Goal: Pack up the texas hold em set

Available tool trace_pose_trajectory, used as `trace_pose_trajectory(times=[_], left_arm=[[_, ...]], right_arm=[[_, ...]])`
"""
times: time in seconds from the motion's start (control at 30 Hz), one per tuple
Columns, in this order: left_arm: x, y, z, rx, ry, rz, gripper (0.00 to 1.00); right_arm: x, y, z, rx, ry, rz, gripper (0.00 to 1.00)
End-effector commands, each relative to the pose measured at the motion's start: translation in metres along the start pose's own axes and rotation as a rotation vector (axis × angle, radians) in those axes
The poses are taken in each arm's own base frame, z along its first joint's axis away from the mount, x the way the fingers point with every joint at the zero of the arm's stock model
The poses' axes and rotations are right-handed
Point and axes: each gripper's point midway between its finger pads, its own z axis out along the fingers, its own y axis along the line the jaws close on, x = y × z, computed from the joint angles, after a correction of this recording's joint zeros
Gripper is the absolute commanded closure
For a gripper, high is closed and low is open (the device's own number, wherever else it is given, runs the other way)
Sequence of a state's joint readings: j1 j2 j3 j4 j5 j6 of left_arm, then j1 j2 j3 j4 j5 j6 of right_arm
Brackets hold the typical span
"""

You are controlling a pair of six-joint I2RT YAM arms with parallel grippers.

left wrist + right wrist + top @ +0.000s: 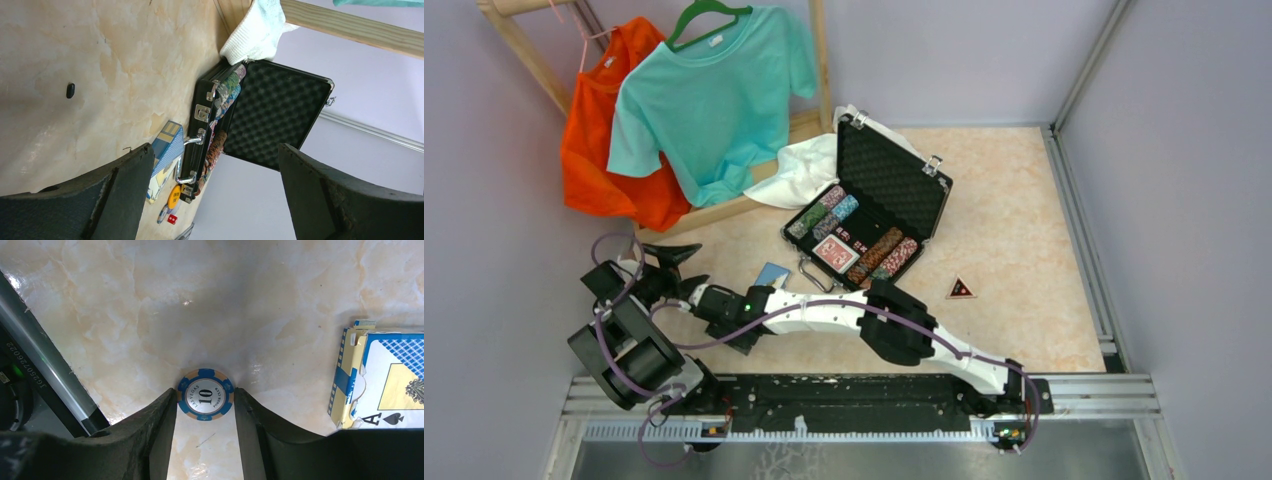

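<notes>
Patience suits this pick: squeeze evenly, lift level. Left gripper (216, 150) hangs wide open, empty. Right gripper (205, 391) brackets a round blue-and-cream poker chip marked 10 (205, 399), flat on the marbled tabletop (150, 300); whether it grips yet, I cannot tell. Rightward, the black foam-lined hinged case (894, 175) lies open, chip rows (889, 250) inside.

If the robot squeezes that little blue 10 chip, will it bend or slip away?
It looks like a hard disc, so the blue chip probably won't bend. It lies flat on the shiny table, so a nudge may slide it. Pinched by its thin round rim between the fingers, it could pop out.
</notes>
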State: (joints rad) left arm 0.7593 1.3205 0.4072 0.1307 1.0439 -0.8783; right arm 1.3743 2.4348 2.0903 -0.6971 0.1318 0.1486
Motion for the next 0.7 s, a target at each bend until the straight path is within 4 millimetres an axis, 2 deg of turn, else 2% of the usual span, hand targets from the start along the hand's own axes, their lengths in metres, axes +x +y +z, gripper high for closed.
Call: trace_pose_trajectory(times=[0.0, 0.2, 0.43, 0.67], left_arm=[[0.0, -0.001, -0.001, 0.017, 0.006, 0.015, 0.02], [0.0, -0.001, -0.001, 0.019, 0.008, 0.016, 0.02], [0.0, -0.001, -0.001, 0.021, 0.008, 0.017, 0.02], [0.0, -0.004, -0.001, 0.026, 0.006, 0.026, 0.02]], right_arm=[[0.01, 0.003, 0.008, 0.018, 0.027, -0.027, 0.55], [0.007, 0.0, 0.003, 0.03, 0.013, -0.024, 0.6], [-0.001, -0.008, -0.006, 0.04, -0.019, -0.008, 0.61], [-0.008, -0.029, -0.025, 0.072, -0.057, 0.027, 0.61]])
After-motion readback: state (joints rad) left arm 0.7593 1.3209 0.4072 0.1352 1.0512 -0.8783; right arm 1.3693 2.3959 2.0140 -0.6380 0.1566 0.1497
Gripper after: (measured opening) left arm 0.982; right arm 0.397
